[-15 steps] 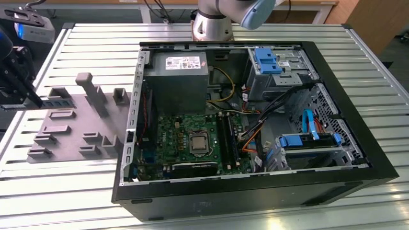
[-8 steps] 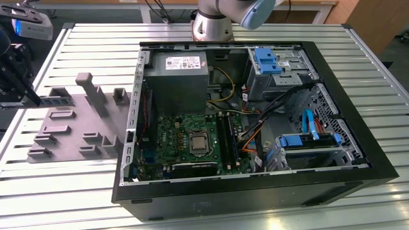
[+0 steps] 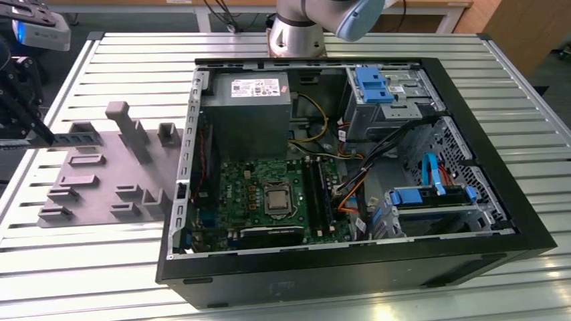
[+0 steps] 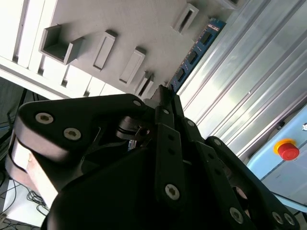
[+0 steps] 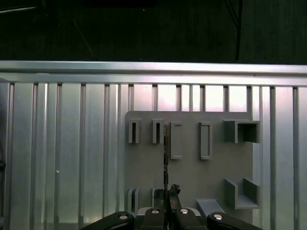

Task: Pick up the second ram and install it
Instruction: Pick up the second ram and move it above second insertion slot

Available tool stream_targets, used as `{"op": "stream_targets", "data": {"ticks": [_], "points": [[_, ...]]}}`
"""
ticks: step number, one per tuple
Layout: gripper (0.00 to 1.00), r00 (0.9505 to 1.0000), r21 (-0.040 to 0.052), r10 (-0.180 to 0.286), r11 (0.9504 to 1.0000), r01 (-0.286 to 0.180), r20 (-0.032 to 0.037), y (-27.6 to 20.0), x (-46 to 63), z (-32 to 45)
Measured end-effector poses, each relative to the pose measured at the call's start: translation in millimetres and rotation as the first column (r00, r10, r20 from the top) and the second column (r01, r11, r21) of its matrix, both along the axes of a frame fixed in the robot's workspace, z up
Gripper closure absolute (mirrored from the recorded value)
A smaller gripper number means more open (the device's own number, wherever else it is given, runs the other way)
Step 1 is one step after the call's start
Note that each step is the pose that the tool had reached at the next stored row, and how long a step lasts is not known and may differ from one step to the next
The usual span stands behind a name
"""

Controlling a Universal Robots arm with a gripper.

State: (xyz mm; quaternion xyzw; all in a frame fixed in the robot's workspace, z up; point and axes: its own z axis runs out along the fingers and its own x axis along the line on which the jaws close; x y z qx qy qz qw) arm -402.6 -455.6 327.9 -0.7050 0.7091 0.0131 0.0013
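**Blue-green second ram (image 4: 197, 48) pinched in the black end effector (image 4: 165, 94) over the grey fixture (image 4: 134, 28)**

Long, thin and flat, the circuit-board stick carries a row of dark chips. In the second wrist view it reaches out from the fingertips, which are pressed together on it near its middle. In the first wrist view the second ram (image 5: 165, 153) shows edge-on as a thin dark line running out from the end effector (image 5: 166, 194). There it crosses the grey moulded plastic fixture (image 5: 192, 177) between two of its slotted holders.

In the exterior view the end effector (image 3: 45, 139) sits at the exterior view's left edge and holds the second ram (image 3: 76, 140) level above the fixture (image 3: 107, 180). I cannot tell whether the stick touches the fixture.

The fixture lies on the ribbed silver metal worktop (image 3: 116, 60). Just beside it, toward the exterior view's right, stands the open black computer case (image 3: 357, 264). Inside the case are a green motherboard (image 3: 241, 187) and long black slot rails (image 3: 317, 194). The stick is well apart from those rails.

A red round button (image 4: 288, 149) shows past the worktop edge in the second wrist view.
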Motion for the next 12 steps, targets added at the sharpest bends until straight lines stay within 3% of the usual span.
{"op": "stream_targets", "data": {"ticks": [12], "points": [[0.86, 1.0000, 0.0000, 0.000, 1.0000, 0.000, 0.0000, 0.1, 0.0, 13.1]]}}
